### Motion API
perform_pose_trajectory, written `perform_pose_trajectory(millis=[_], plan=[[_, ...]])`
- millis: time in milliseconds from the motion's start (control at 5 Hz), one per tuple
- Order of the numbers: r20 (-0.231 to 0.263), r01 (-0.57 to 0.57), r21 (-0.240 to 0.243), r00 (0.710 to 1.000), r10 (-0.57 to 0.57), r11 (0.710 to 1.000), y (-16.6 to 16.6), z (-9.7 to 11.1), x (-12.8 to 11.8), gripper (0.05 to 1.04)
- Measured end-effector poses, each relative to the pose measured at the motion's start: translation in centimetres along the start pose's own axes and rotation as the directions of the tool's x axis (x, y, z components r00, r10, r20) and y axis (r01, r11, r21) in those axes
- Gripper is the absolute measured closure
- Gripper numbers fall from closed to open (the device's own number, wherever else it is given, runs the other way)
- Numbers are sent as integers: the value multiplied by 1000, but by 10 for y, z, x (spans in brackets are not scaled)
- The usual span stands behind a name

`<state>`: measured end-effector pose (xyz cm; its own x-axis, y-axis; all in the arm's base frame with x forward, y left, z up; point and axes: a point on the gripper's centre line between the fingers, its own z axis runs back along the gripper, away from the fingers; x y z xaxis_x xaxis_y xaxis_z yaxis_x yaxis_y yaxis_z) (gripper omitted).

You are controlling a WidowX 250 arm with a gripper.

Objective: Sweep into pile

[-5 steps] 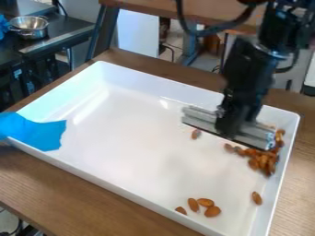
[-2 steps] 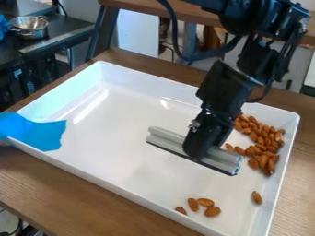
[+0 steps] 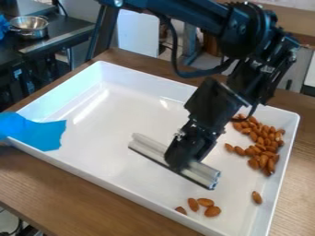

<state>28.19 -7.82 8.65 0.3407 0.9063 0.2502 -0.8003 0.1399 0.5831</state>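
Camera view: arm [image 3: 212, 103] partly hides metal bar [image 3: 149, 147].

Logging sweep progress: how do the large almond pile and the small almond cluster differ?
The large pile holds many almonds; the small cluster has four. The large pile lies along the right side of the tray; the small cluster sits nearer the camera. Both are brown.
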Motion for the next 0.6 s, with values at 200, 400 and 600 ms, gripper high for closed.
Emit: perform_pose_trajectory(millis=[200, 400, 600], plan=[[15, 12, 29, 1000, -12, 999, 1, -15, 2, 712], [26, 12, 43, 1000, -13, 999, 2, -31, 0, 712], [52, 11, 31, 999, -13, 999, 2, -38, -7, 712]])
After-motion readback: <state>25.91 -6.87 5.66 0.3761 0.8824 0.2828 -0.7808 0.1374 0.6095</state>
